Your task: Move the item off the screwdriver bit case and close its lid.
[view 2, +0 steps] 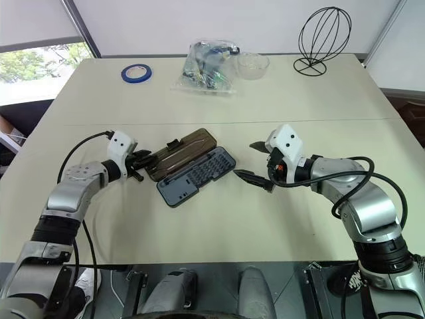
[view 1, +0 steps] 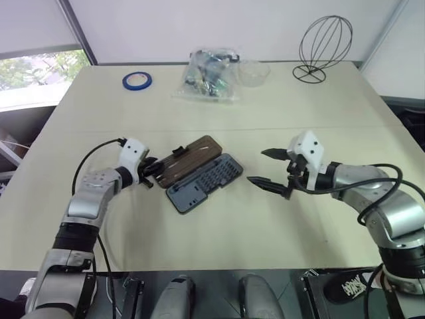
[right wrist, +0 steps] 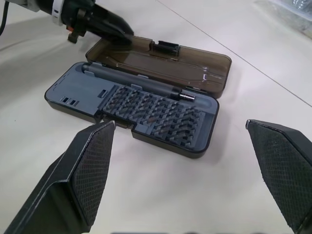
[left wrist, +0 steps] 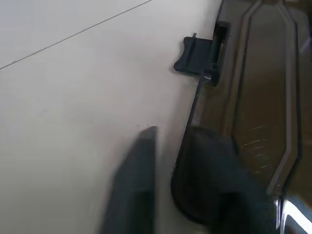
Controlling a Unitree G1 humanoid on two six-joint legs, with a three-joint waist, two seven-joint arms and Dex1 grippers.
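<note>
**Left tool closing at the lid's edge**

The left tool [view 1: 151, 171] is closing on the rim of the lid [left wrist: 263, 87]. The right tool [right wrist: 195, 170] gapes wide, empty, at three o'clock of the screwdriver bit case [view 1: 202, 183]. The right wrist view reveals the item [right wrist: 136, 84] lying along the tray's hinge side.

The case [view 1: 204, 183] lay open near the middle of the table [view 1: 219, 232], its lid [view 1: 192, 161] flat on the far-left side of the tray, and the item [right wrist: 136, 84] lay in the tray along the hinge side. The left gripper [view 1: 150, 170] was at the lid's left end, the right gripper [view 1: 271, 167] right of the case, apart from it. Along the far edge lay a tape roll [view 1: 137, 81] on the left, then a bag [view 1: 208, 74], a bowl [view 1: 254, 70] and a wire stand [view 1: 323, 48] to the right.
</note>
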